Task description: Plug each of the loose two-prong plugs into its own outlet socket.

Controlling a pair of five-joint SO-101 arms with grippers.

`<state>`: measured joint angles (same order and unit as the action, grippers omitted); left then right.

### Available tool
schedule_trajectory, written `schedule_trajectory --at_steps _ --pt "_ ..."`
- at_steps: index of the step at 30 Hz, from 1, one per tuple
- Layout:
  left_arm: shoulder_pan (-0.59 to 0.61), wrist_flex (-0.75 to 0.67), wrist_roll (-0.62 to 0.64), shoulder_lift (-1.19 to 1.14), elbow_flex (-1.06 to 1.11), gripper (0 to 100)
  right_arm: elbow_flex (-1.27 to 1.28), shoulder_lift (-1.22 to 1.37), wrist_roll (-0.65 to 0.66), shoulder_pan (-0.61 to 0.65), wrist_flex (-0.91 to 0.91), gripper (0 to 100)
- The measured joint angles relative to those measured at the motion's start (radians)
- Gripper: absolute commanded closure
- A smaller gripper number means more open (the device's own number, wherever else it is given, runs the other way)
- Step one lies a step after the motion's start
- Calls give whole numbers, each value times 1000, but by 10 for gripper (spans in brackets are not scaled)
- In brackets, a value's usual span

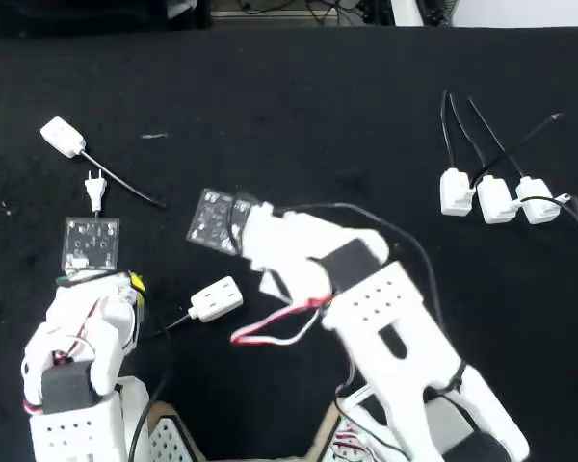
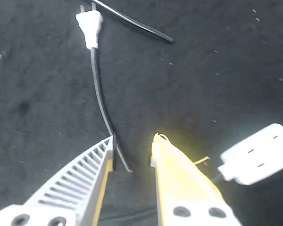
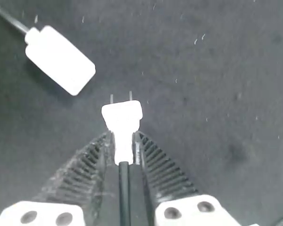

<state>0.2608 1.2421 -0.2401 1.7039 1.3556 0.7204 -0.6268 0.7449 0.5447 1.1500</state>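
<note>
One plug (image 3: 121,115) sits gripped in our right tool (image 3: 122,137) near mid-bench (image 1: 366,87). Our left tool (image 2: 133,139) stands open astride the other plug's (image 2: 88,28) cable (image 2: 101,108). Next, we must line the prongs up with a socket (image 1: 217,298).

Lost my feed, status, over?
Right gripper shut on plug. Left gripper open astride cord of second plug. Outlet beside it, slots bare. White block ahead of held plug.

Matt cloth table (image 1: 299,87), plastic plug (image 3: 121,117)
</note>
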Motion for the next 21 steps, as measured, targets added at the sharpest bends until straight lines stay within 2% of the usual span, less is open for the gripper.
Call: schedule_trajectory --at_steps 4,9,16,21 --pt "-32 -51 71 -140 -94 860 78 -31 -75 43 -132 988" --pt "-150 -161 169 -284 -144 862 130 -32 -187 75 -288 988" --pt "-250 -261 325 -327 -149 862 186 -32 -330 176 -408 988" --pt "-255 -279 358 -327 -149 862 192 -32 -393 218 -434 988"
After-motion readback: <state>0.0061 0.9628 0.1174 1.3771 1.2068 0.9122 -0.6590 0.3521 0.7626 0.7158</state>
